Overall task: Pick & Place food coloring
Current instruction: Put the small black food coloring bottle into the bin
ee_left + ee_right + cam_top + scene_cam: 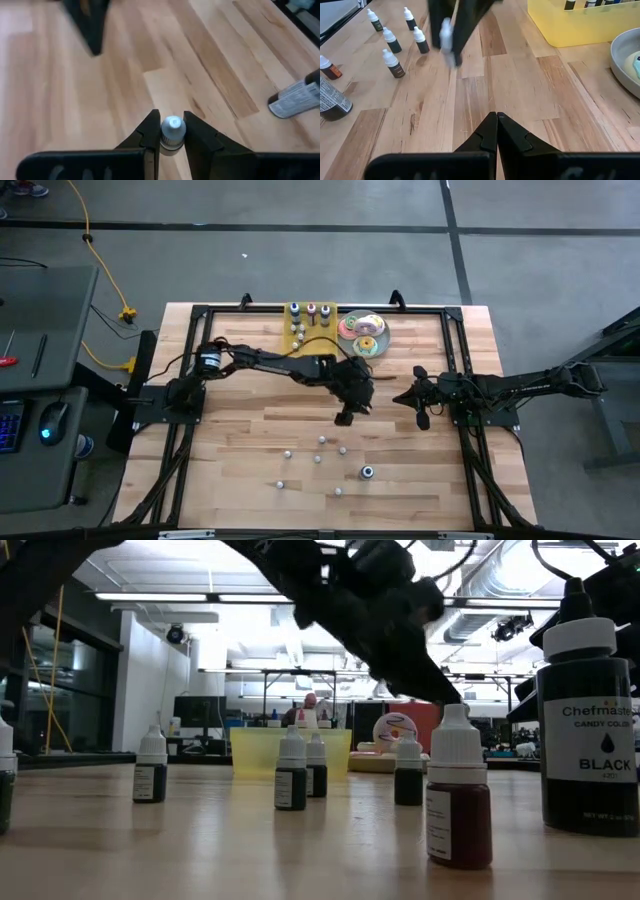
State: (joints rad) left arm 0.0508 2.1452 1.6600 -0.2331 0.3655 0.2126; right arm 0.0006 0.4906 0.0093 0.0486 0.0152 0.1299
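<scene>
A light wooden table (pixel 250 430) with a black frame along its edges carries the things. At its far edge sit a yellow tray (pixel 309 327) and, just beside it, a plate of doughnuts (pixel 363 333). Small white-capped bottles (pixel 321 442) stand scattered over the near half, with one larger black bottle (pixel 367 472) among them.

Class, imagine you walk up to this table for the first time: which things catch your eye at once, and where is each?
The left gripper at mid-table is shut on a small white-capped bottle. Toward the front edge, more little bottles stand scattered on the wooden table. At the back edge sit a yellow tray holding a few bottles and a plate of pastel doughnuts; the right gripper waits shut at the right side.
</scene>
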